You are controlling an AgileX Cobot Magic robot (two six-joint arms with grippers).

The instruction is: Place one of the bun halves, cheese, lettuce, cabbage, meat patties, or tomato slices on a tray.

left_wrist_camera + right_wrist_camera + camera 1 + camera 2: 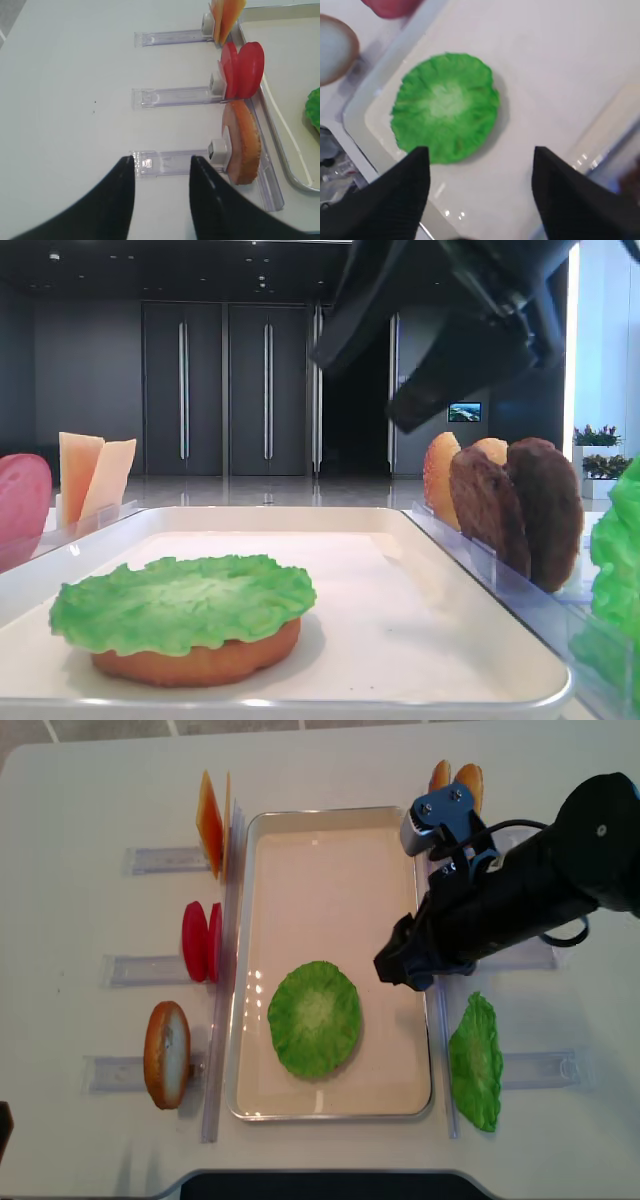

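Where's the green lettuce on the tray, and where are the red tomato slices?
lettuce [315, 1018]: top-down exterior view, middle of the leaf lying on the tray.
tomato slices [201, 941]: top-down exterior view, on the two upright red discs, left of the tray.

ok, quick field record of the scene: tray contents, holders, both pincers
tray: white, on the table, holds one stack
stack: lettuce lying flat on a bun half
left holders: cheese, tomato slices, another bun half, all standing on edge
right holders: meat patties upright, second lettuce leaf
right pincer: open, empty, above the tray beside the stack
left pincer: shut, holding nothing, over bare table left of the holders
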